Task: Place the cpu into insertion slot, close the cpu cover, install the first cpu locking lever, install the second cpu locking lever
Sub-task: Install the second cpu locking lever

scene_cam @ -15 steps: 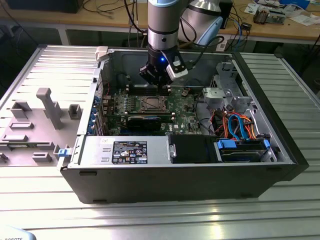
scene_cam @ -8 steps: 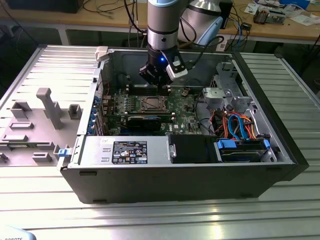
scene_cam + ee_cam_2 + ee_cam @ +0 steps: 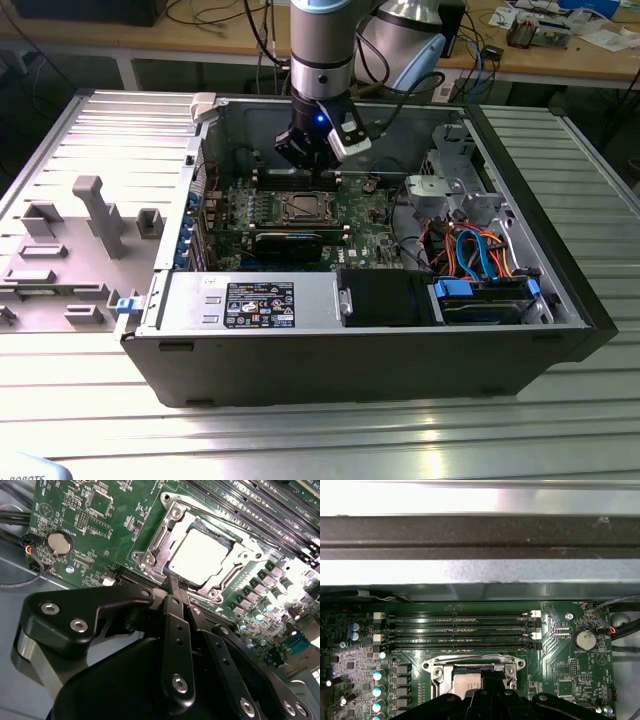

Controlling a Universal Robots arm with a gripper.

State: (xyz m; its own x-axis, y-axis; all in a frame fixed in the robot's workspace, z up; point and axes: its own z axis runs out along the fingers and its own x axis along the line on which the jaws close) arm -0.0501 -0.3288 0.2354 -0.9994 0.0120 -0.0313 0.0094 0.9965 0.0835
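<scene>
Fingers of the gripper (image 3: 176, 587) were pressed together with nothing between them, so it was closed and empty. Its tip hung just above the near edge of the insertion slot (image 3: 197, 555).

One cpu (image 3: 200, 555) lay flat inside that slot, just past the gripper's tip. One cpu cover (image 3: 150, 555), a thin silver frame, lay down around the chip, so the pale face showed through its open middle. I could not tell if the locking levers were hooked in yet.

To do this step well, I think the gripper should push slowly and straight down on metal parts, not on the chip's face. It should stay clear of the green board (image 3: 90, 525) beside it.

Four long memory slots (image 3: 460, 629) ran side by side beyond the socket in the first wrist view. One round silver battery (image 3: 59, 543) sat off to the gripper's side. One open computer case (image 3: 540, 310) held it all on the ribbed tabletop (image 3: 300, 440).
</scene>
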